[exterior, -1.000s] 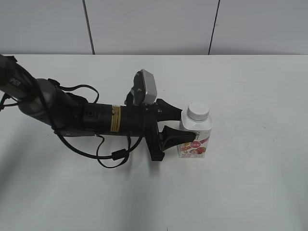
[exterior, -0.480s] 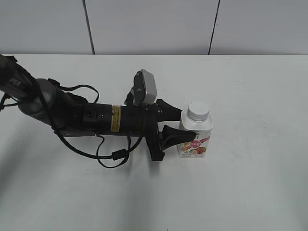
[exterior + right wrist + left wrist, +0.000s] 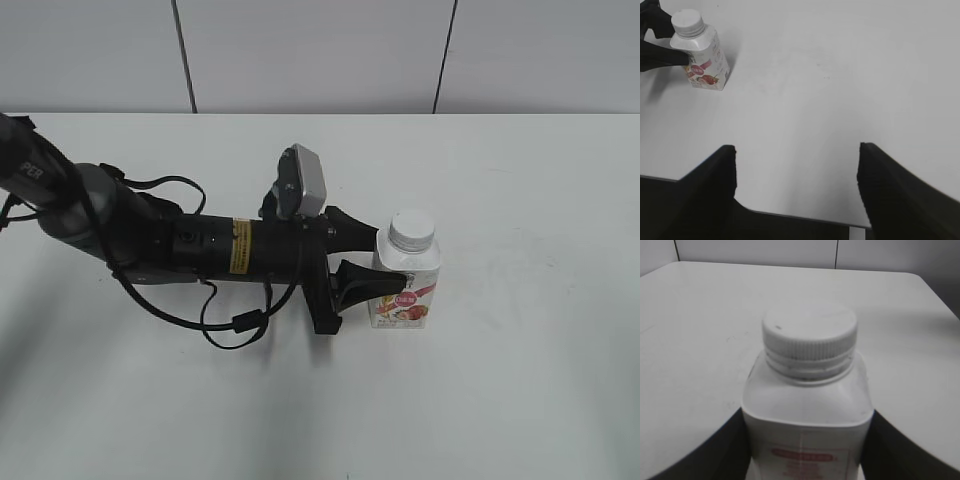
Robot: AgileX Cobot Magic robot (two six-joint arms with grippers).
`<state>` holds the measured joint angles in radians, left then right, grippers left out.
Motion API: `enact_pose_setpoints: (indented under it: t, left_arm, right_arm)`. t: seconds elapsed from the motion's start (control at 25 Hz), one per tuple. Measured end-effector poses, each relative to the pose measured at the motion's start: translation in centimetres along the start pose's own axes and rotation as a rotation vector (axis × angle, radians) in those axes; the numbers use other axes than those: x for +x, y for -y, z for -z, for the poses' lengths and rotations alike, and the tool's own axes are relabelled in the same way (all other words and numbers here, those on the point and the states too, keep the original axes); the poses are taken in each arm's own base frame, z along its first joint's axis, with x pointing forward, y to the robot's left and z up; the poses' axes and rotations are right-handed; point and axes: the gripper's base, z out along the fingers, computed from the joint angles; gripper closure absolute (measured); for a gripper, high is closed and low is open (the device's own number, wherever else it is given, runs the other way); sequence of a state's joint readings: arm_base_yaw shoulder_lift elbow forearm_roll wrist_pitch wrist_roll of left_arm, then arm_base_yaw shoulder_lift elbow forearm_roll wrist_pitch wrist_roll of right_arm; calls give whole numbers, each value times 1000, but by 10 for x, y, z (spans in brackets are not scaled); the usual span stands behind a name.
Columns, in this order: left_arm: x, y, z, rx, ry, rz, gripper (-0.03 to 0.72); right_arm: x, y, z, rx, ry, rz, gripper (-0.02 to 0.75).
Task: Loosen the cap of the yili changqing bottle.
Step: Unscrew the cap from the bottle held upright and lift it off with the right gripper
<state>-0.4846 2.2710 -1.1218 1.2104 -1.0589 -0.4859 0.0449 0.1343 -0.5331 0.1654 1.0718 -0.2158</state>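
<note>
Exterior view, left hand (image 3: 378, 262) clamped on upright yili changqing bottle (image 3: 405, 290), cap (image 3: 411, 230) unobstructed, right hand (image 3: 796, 172) spread apart.

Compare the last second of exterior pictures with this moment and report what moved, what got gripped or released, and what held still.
Nothing visibly changed. The left gripper stays clamped on the body of the yili changqing bottle, which stands upright at the same spot on the table. The cap is still on the neck, untouched. The right gripper hangs open, well away from the bottle.
</note>
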Motion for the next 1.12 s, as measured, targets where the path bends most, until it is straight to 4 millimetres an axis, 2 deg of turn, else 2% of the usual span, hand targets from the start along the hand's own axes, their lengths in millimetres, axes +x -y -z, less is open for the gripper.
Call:
enact_pose_setpoints:
  t: [0.28, 0.4, 0.48, 0.64, 0.84, 1.12]
  left_arm:
    - [0, 0, 0, 0, 0, 0, 294]
    - [0, 0, 0, 0, 0, 0, 294]
    - [0, 0, 0, 0, 0, 0, 294]
    - [0, 0, 0, 1, 2, 0, 294]
    - [0, 0, 0, 1, 2, 0, 294]
    - [0, 0, 0, 1, 2, 0, 294]
  right_arm:
    - [-47, 11, -43, -49, -263, -105, 146]
    - [-73, 17, -68, -65, -372, -139, 146]
    - [-91, 23, -94, -76, -467, -156, 146]
    - [-117, 32, -133, -95, -609, -177, 155]
    - [-131, 41, -178, -109, -725, -193, 200]
    - [-143, 44, -225, -122, -818, -163, 206]
